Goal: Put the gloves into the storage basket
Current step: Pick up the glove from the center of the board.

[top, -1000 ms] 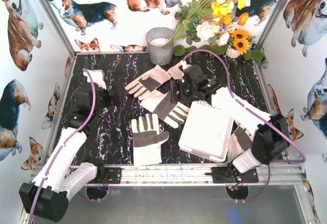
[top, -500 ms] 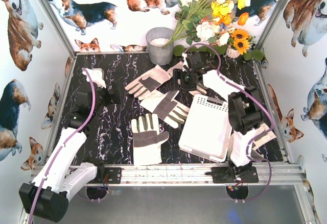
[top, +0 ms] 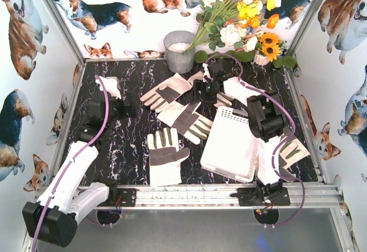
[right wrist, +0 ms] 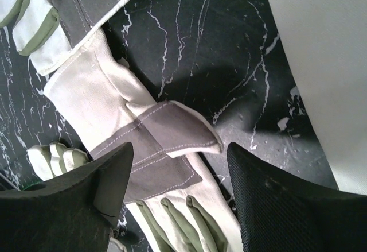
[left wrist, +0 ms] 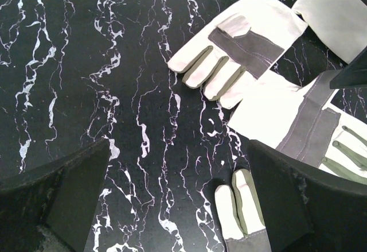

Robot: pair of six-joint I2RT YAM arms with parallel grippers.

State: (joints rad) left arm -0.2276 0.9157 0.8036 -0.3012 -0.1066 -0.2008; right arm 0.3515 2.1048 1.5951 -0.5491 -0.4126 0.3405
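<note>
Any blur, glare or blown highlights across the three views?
Top external: sharp and evenly lit, but the storage basket is nearly blown out, with holes showing only along its far edge. Left wrist: the gloves are crisp, while its own fingers are dark and soft. Right wrist: the glove is sharp, a dark shadow lies on the table beside it, and the white surface at right is washed out.

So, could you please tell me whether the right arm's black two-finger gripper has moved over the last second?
Yes. The right gripper has shifted toward the back of the table, closer to the grey metal bucket.
</note>
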